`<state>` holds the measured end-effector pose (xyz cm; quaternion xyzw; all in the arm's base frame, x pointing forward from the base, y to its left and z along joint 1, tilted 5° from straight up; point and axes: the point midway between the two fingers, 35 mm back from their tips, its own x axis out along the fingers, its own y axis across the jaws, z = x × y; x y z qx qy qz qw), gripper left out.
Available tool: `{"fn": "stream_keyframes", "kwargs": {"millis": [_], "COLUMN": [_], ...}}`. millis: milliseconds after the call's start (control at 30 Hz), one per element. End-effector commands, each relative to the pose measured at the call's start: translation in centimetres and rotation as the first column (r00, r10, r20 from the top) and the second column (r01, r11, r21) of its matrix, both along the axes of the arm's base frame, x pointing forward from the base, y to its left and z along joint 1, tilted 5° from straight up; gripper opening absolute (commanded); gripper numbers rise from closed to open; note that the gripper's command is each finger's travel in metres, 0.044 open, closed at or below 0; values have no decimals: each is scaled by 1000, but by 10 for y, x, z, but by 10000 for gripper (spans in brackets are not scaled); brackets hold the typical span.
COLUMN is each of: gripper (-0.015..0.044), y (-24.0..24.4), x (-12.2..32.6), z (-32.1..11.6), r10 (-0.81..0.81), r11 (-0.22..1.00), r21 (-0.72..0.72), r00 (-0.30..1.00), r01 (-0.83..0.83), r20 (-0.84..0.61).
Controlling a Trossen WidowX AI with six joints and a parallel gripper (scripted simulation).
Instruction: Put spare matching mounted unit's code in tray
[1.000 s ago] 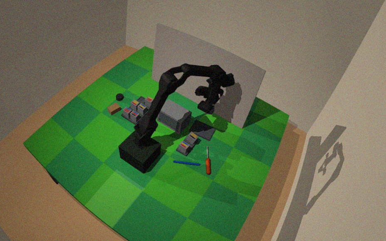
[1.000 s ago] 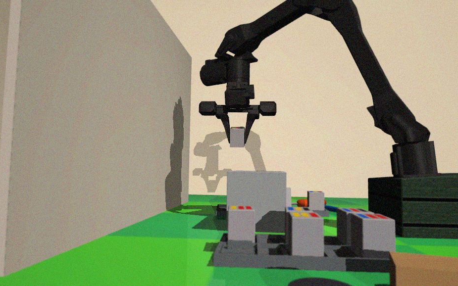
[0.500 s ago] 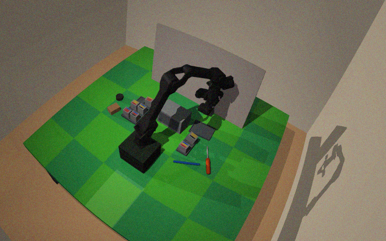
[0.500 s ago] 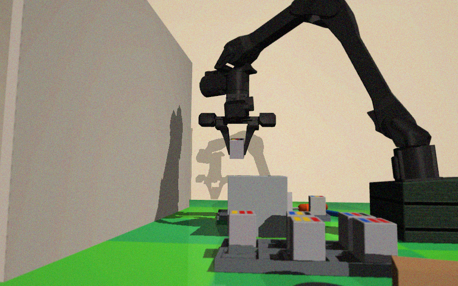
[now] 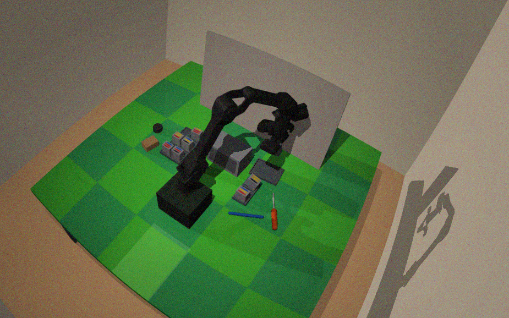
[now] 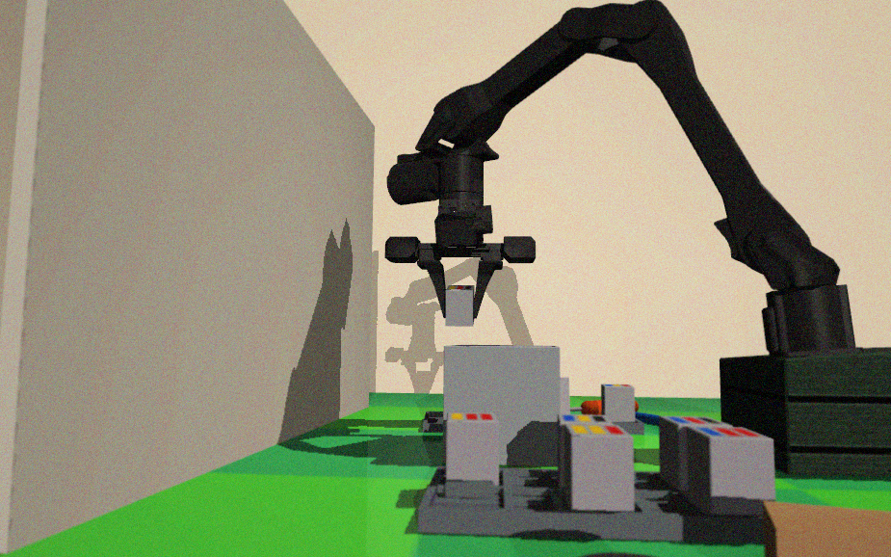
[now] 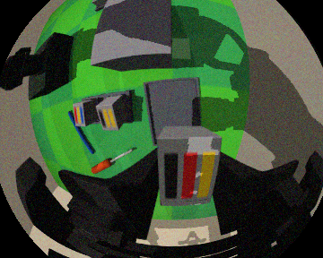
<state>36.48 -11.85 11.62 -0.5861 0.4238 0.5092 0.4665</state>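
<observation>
My gripper [image 5: 272, 144] [image 6: 458, 312] [image 7: 183, 150] is shut on a grey spare block [image 6: 458, 308] [image 7: 173, 193]. Its top shows black, red and yellow bars in the wrist view. The block is in the air, upright. The flat dark grey tray [image 5: 266, 170] [image 7: 172, 102] holds nothing that I can see; the held block covers its near end in the wrist view. Several spares stand on a grey rack [image 6: 462, 519]. Two more striped blocks [image 5: 255, 180] [image 5: 242, 193] [image 7: 79, 114] [image 7: 109, 113] stand beside the tray. No code shows on the large grey box [image 5: 230, 154] [image 6: 500, 387] [image 7: 133, 42].
A tall grey panel [image 5: 244, 59] [image 6: 193, 207] stands behind the gripper. A screwdriver [image 5: 274, 219] [image 7: 100, 166] and a blue rod [image 5: 245, 214] [image 7: 82, 133] lie in front of the tray. A wooden block [image 5: 149, 143] and a black puck [image 5: 157, 127] are at the left.
</observation>
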Motion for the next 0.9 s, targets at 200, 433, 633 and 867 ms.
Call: {"fn": "stream_keyframes", "kwargs": {"millis": [200,433,633,867], "gripper": [0,0,0,0], "y": [0,0,0,-1], "x": [2,3,4,5], "z": [-12,-20,-26,-34], "r10": [3,3,3,3], "r11": [1000,1000,1000,1000], "r21": [3,3,3,3], "r00": [1000,1000,1000,1000], "r01": [-3,-3,-3,-3], "r20": [-4,-4,-4,-4]}}
